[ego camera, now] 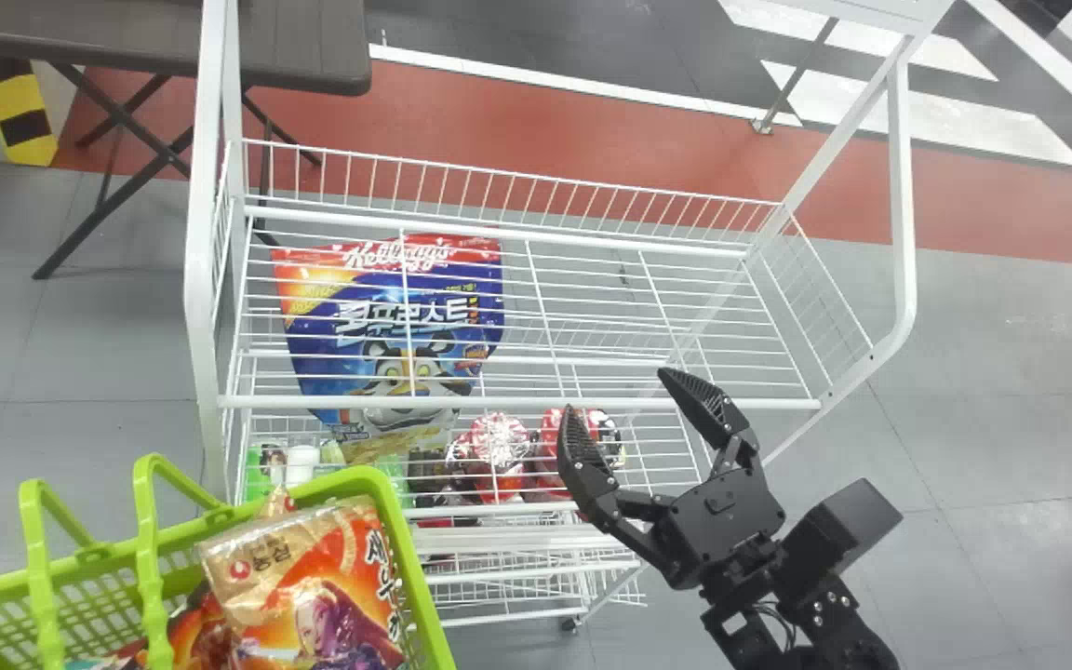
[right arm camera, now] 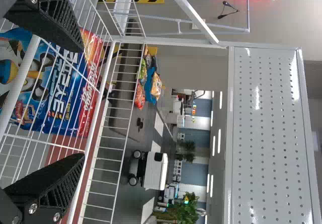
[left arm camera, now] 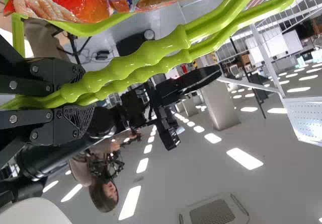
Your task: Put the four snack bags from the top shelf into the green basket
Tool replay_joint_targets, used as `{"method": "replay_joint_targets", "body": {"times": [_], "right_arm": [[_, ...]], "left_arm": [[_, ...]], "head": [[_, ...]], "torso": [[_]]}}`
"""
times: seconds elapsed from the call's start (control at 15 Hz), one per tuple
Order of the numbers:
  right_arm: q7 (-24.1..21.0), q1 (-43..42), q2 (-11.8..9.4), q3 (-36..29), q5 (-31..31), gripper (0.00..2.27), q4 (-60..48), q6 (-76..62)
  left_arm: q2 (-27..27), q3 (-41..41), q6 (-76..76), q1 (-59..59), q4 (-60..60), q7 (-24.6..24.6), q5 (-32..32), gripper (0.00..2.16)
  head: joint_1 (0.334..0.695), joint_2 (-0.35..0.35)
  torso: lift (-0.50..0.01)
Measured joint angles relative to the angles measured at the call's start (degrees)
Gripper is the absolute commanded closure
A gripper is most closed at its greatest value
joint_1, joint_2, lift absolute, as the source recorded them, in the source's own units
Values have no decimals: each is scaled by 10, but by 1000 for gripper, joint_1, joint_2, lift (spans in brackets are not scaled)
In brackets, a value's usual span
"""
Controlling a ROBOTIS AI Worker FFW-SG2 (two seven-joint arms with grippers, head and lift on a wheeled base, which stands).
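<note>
– What could go wrong?
– Left gripper (left arm camera: 83, 95) clamped on green basket's (ego camera: 411, 558) handles (left arm camera: 161, 48), front-left of white rack (ego camera: 904, 186). A tilt could spill snack bags (ego camera: 289, 568) heaped at the rim. Right gripper (ego camera: 623, 395) spread wide, empty, by rack's front rail (ego camera: 499, 403); lowered, it could snag.
– Edges, room?
– Basket close by rack's front-left post (ego camera: 201, 307); open air above its top shelf (ego camera: 499, 233).

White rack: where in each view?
Head view: white rack centre, beside the green basket.
Left wrist view: rack beyond the basket's handles.
Right wrist view: shelf wires by the right gripper, perforated panel beyond.
Shared landmark: right gripper, farther off in left wrist view.
</note>
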Motion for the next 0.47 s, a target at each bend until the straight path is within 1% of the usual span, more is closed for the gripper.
{"method": "replay_joint_targets", "body": {"times": [0.27, 0.47], "right_arm": [[-11, 2, 0, 13, 11, 66, 2, 2], [-15, 2, 0, 25, 18, 70, 1, 2]], "left_arm": [[1, -2, 0, -4, 7, 0, -7, 2145], [2, -1, 0, -7, 13, 0, -9, 2145]], "head": [[695, -343], [695, -315]], "torso": [[0], [0]]}}
